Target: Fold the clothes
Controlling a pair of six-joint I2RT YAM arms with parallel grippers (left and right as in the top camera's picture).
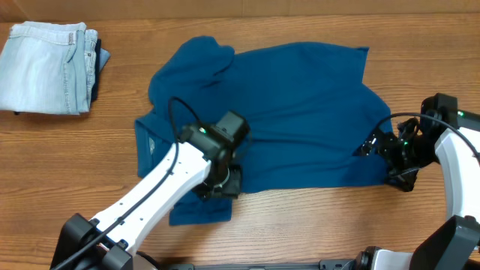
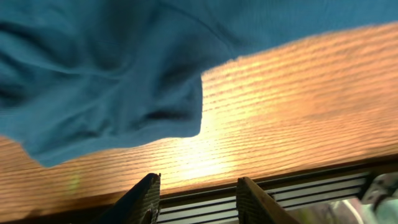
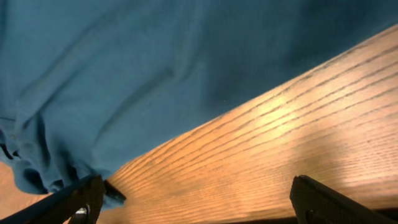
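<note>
From overhead, the teal-blue polo shirt (image 1: 300,112) lies spread across the middle of the wooden table (image 1: 300,225), its upper left part rumpled and folded over. A folded pair of pale denim jeans (image 1: 45,67) sits at the far left corner, well apart from the shirt. The left gripper (image 1: 221,180) hangs over the shirt's lower left part, and the right gripper (image 1: 373,142) is at the shirt's right edge; its jaws cannot be made out from here

In the left wrist view, the left gripper (image 2: 199,202) has its two fingers (image 2: 146,199) parted with nothing between them, and a rumpled edge of the shirt (image 2: 106,81) lies on the bare wood (image 2: 298,106) beyond them

In the right wrist view, the right gripper (image 3: 199,202) is spread wide and grips nothing. One finger (image 3: 68,199) sits just beside a bunched corner of the shirt (image 3: 155,68), and the other is over bare wood (image 3: 280,143)
</note>
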